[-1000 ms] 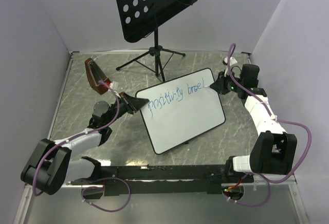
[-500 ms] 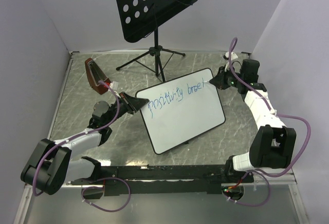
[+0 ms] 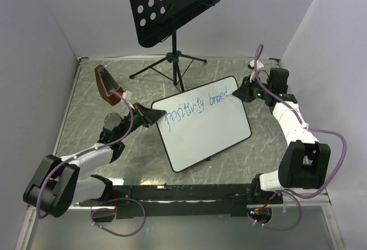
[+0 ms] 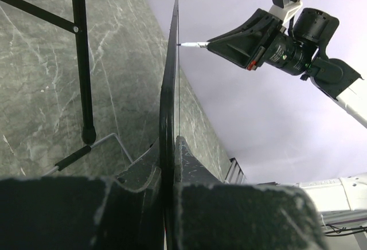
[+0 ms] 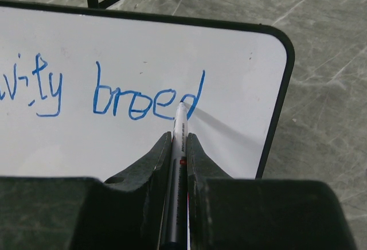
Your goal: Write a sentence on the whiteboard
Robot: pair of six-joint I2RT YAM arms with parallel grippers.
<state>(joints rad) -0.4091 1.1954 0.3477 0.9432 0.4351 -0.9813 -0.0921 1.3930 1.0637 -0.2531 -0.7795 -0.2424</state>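
Note:
The whiteboard [image 3: 206, 132] stands tilted on the table, and my left gripper [image 3: 153, 116] is shut on its left edge. In the left wrist view the whiteboard [image 4: 170, 78] shows edge-on between the jaws of the left gripper [image 4: 170, 142]. My right gripper [image 3: 237, 93] is at the board's upper right corner, shut on a silver marker [image 5: 181, 118]. The marker's tip touches the board at the base of the last letter. The sentence [image 5: 143, 98] is blue and here reads "ivity breed"; from above the sentence [image 3: 195, 110] runs along the board's top edge.
A black perforated music stand [image 3: 172, 6] on a tripod [image 3: 175, 66] rises behind the board, one leg [image 4: 80, 61] close to its back. A red-brown object [image 3: 105, 84] lies at the left back. Walls close in the table on both sides.
The right gripper has shifted slightly toward the back and left while the marker began the last letter's round bowl. The left arm and the board have not moved.

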